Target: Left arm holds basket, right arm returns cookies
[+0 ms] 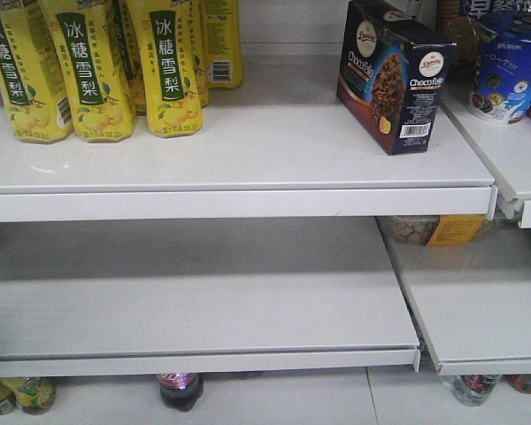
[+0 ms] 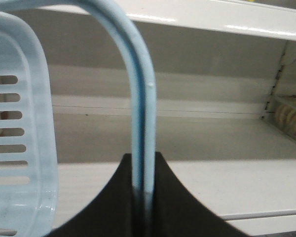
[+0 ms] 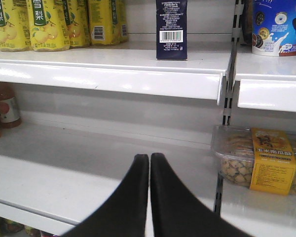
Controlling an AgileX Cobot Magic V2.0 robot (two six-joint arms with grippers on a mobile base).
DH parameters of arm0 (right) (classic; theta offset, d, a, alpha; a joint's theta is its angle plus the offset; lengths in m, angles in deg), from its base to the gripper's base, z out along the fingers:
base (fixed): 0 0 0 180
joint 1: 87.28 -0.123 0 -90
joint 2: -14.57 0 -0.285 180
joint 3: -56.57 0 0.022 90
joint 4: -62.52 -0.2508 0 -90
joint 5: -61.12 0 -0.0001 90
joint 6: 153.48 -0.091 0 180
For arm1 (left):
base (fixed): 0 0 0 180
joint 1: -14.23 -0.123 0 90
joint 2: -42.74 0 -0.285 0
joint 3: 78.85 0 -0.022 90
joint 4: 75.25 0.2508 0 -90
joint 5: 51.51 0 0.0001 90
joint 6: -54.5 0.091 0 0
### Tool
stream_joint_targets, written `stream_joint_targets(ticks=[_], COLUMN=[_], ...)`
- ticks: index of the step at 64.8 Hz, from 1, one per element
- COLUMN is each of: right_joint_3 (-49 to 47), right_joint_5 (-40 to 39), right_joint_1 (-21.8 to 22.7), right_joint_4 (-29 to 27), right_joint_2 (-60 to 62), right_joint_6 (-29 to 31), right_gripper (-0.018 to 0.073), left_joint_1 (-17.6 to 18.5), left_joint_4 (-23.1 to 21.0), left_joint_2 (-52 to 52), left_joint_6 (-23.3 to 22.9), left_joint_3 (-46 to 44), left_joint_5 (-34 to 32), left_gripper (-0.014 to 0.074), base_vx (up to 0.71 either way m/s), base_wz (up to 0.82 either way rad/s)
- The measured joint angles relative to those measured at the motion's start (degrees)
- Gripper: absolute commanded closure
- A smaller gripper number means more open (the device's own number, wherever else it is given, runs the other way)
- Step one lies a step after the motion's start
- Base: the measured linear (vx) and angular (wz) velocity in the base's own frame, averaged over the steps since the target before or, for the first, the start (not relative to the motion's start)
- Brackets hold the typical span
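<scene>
Standing upright on the upper shelf, the cookies carton is free of any claw, barcode end toward the shelf's front edge. Judged from that, the return looks done; only the retreat of the right arm seems left.

Left of the cookies, well apart: a row of yellow drink bottles. Right of the cookies, across the shelf divider: a round blue tub.

Below the cookies and nearer the camera, the right claw hangs over the lower shelf, its fingers pressed together with nothing between them. A clear tray of biscuits with a yellow label sits below and right of the cookies.

Left claw: pinching the pale handle of the basket, whose slotted wall shows at the left of the wrist view. Whether the basket holds anything cannot be told.
</scene>
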Motion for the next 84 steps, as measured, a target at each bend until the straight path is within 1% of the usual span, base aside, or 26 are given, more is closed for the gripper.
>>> stream_joint_targets(ticks=[8, 15, 23, 39, 52, 58, 68, 74, 84], right_joint_3=[0.00, 0.00, 0.00, 0.00, 0.00, 0.00, 0.00, 0.00, 0.00], right_joint_5=[0.00, 0.00, 0.00, 0.00, 0.00, 0.00, 0.00, 0.00, 0.00], right_joint_1=[0.00, 0.00, 0.00, 0.00, 0.00, 0.00, 0.00, 0.00, 0.00], right_joint_4=[0.00, 0.00, 0.00, 0.00, 0.00, -0.11, -0.11, -0.11, -0.11], right_joint_2=[0.00, 0.00, 0.00, 0.00, 0.00, 0.00, 0.00, 0.00, 0.00], right_joint_6=[0.00, 0.00, 0.00, 0.00, 0.00, 0.00, 0.00, 0.00, 0.00], right_gripper=[0.0568, 0.0568, 0.0568, 0.0568, 0.0568, 0.0568, 0.0568, 0.0568, 0.0568], left_joint_1=[-1.52, -1.52, -2.10, -4.39, -5.04, -5.04, -5.04, -5.04, -5.04], left_joint_4=[3.70, 7.79, 9.66, 8.34, 8.08, 6.99, 3.79, 3.32, 3.32], left_joint_2=[-0.07, -0.07, -0.07, -0.07, -0.07, -0.07, -0.07, -0.07, -0.07], left_joint_6=[-1.37, -5.06, -6.97, -6.55, -5.83, -3.77, 1.29, 2.30, 2.67], left_joint_3=[0.00, 0.00, 0.00, 0.00, 0.00, 0.00, 0.00, 0.00, 0.00], left_joint_5=[0.21, 0.07, 0.02, 0.00, 0.00, 0.00, 0.00, 0.00, 0.00], left_gripper=[0.0603, 0.0603, 0.0603, 0.0603, 0.0603, 0.0603, 0.0603, 0.0603, 0.0603], base_vx=[0.00, 0.00, 0.00, 0.00, 0.00, 0.00, 0.00, 0.00, 0.00], base_wz=[0.00, 0.00, 0.00, 0.00, 0.00, 0.00, 0.00, 0.00, 0.00])
